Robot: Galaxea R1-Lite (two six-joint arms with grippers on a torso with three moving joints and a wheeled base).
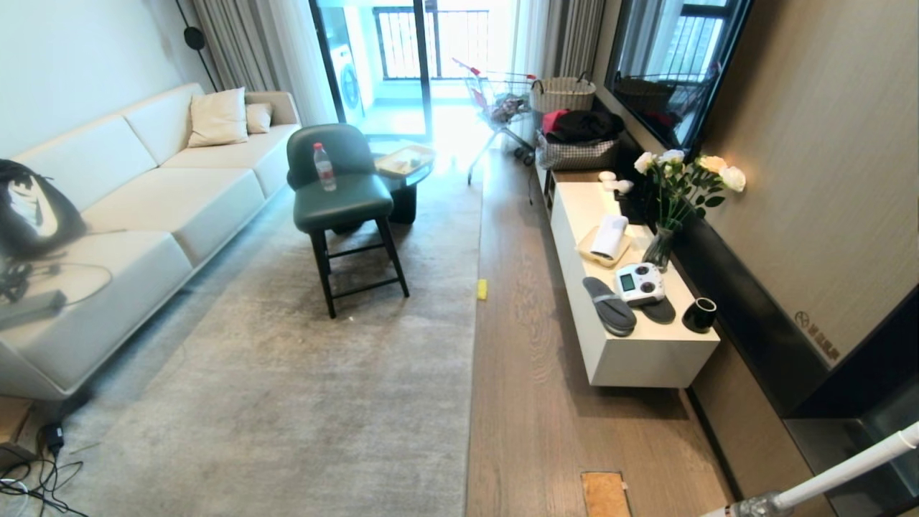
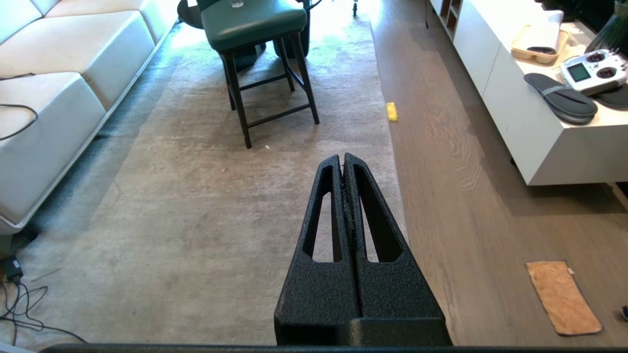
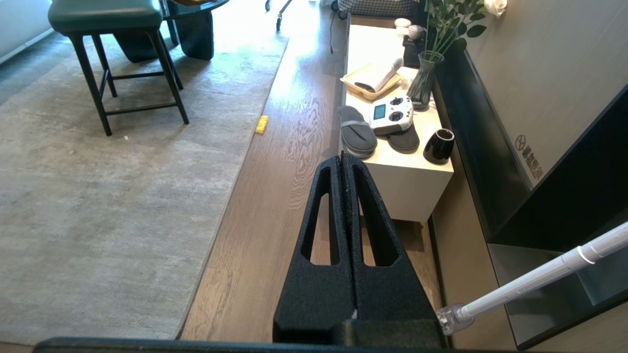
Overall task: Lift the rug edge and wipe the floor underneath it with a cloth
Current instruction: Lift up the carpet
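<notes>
Daylight is flooding in from the far balcony door (image 1: 402,64), blowing it out.
Glare is washing over the far end of the rug (image 1: 301,373) and streaking down the floor (image 1: 531,345); the chair (image 1: 344,194) and the white cabinet (image 1: 632,323) are throwing soft shadows toward the near side. Straight lines are bowing at the frame edges. Everything is staying sharp.

No legible text (wall sign (image 3: 529,156) unreadable)

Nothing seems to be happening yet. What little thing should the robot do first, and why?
Probably reach an arm down toward the cloth, which lies flat on the floor beside the rug edge. The left gripper and right gripper are both shut and empty, high above the floor.
</notes>
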